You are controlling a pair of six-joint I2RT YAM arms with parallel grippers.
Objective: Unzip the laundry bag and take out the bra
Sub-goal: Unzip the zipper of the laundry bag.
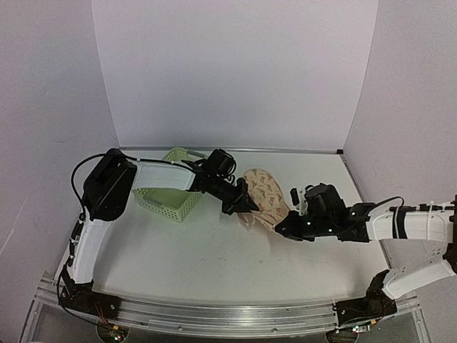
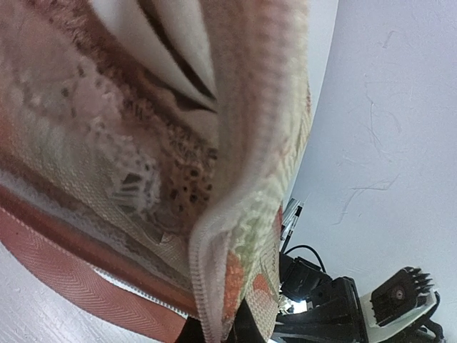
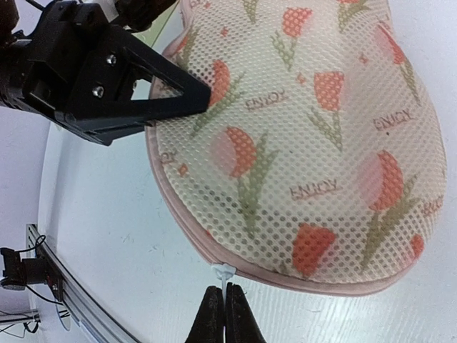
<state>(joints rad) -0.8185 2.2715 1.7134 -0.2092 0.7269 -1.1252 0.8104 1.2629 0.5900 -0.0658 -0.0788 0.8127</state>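
Right fingers (image 3: 211, 318) pinch the laundry bag's (image 3: 307, 143) zip pull (image 3: 223, 274); left fingers (image 3: 171, 100) hold its far side. Bra not out yet.

We see the laundry bag (image 3: 314, 143) as matt, open-mesh cloth with a woven pink trim — the basket (image 1: 168, 199) is smooth plastic, the table (image 1: 214, 264) faintly glossy.
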